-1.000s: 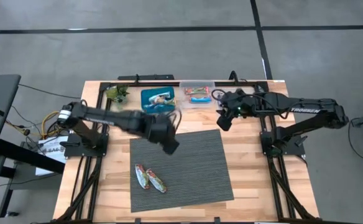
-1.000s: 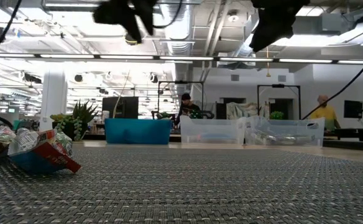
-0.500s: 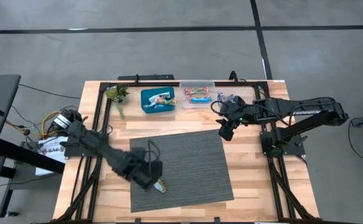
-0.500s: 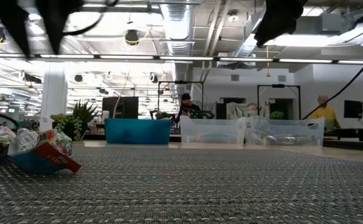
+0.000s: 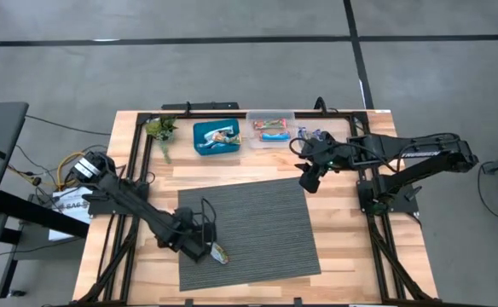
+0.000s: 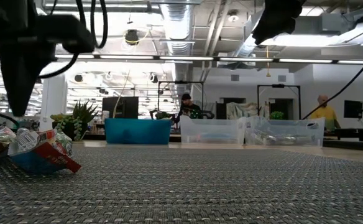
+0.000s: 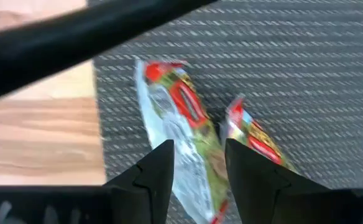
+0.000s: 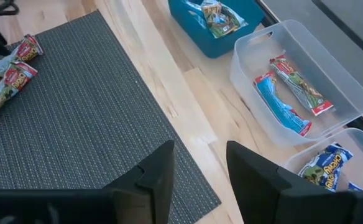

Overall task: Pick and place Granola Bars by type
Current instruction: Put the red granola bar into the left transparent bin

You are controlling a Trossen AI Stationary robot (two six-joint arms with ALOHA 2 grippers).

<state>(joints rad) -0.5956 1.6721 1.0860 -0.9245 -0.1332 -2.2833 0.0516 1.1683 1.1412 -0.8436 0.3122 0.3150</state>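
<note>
Left tool (image 7: 197, 168), fingers spread: we hang it over two granola bars (image 7: 175, 134) on mat (image 5: 257, 222), next pick. Right tool (image 8: 197, 168) open, waiting far right.

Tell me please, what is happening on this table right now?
The robot is sorting granola bars into bins. The left gripper hangs with open fingers over two bars lying on the grey mat, not gripping either one. The right gripper waits open near the bins. The blue bin and the clear bin already hold bars.
</note>
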